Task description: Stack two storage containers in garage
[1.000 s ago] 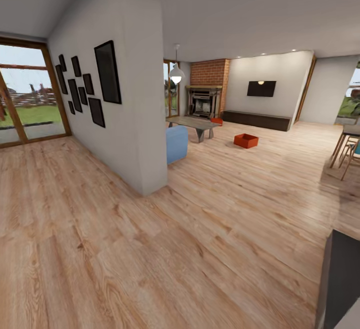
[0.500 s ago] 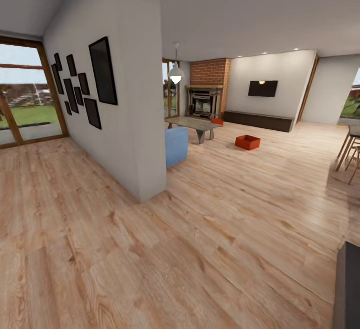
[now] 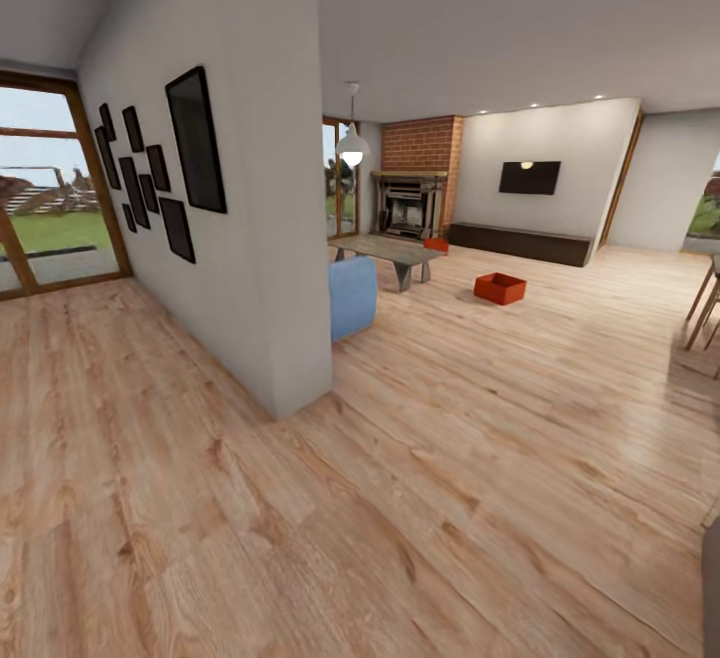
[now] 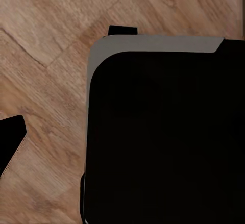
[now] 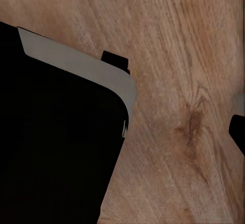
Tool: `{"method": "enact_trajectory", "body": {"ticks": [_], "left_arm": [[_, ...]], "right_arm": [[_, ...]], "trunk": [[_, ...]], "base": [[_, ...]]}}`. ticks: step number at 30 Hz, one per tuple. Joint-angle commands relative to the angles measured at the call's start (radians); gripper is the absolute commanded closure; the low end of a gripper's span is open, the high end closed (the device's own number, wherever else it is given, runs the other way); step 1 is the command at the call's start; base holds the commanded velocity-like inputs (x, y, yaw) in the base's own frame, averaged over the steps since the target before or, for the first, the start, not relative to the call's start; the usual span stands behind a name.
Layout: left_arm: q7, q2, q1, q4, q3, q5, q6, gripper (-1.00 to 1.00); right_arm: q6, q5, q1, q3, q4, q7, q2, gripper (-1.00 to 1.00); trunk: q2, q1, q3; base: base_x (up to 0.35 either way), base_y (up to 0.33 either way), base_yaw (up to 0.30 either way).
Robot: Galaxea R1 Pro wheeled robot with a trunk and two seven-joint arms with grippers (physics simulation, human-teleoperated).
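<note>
One orange-red storage container (image 3: 500, 288) sat on the living room's wood plank floor (image 3: 480, 458); the second (image 3: 435, 244) lay beyond the coffee table (image 3: 388, 250). End effector states could not be told.

- Floor (image 3: 450, 458): light wood planks with clear grain and knots, a soft sheen.
- Near bin (image 3: 500, 288): orange-red, matt, looks like plastic.
- Far bin (image 3: 435, 244): same orange-red matt finish.
- Fireplace wall (image 3: 422, 145): rough red brick.
- Partition wall (image 3: 270, 238): plain white, matt, smooth.
- Sofa (image 3: 352, 296): light blue, soft and cloth-like.
- Low table (image 3: 385, 248): grey, dull, stone-like top.
- TV (image 3: 526, 178): black, glossy, with a lamp's reflection.
- Picture frames (image 3: 195, 141): black, slightly shiny.
- Robot body (image 4: 163, 132): matt black with a smooth grey edge.
</note>
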Motion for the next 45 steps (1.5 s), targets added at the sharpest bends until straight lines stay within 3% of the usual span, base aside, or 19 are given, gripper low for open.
{"method": "enact_trajectory", "body": {"ticks": [1,10,30,45], "left_arm": [[-0.001,0.0,0.0,-0.001,0.0,0.009,0.001,-1.0],[-0.002,-0.001,0.0,-0.001,0.0,0.009,0.001,-1.0],[-0.002,0.0,0.0,0.002,0.0,0.01,0.001,-1.0],[-0.002,0.001,0.0,0.004,0.0,0.01,0.002,-1.0]], "right_arm": [[-0.005,-0.01,-0.001,0.008,0.002,0.0,0.0,-1.0],[-0.005,-0.01,0.0,0.008,0.002,0.0,0.0,-1.0],[-0.005,-0.01,0.0,0.008,0.002,0.0,0.001,-1.0],[-0.005,-0.01,-0.001,0.008,0.002,0.0,-0.001,-1.0]], "trunk": [[0.0,0.001,-0.001],[0.0,0.001,-0.001],[0.0,0.001,-0.001],[0.0,0.001,-0.001]], "base": [[0.323,0.0,0.0],[0.323,0.0,-0.025],[0.323,0.0,-0.233],[0.323,0.0,-0.021]]}}
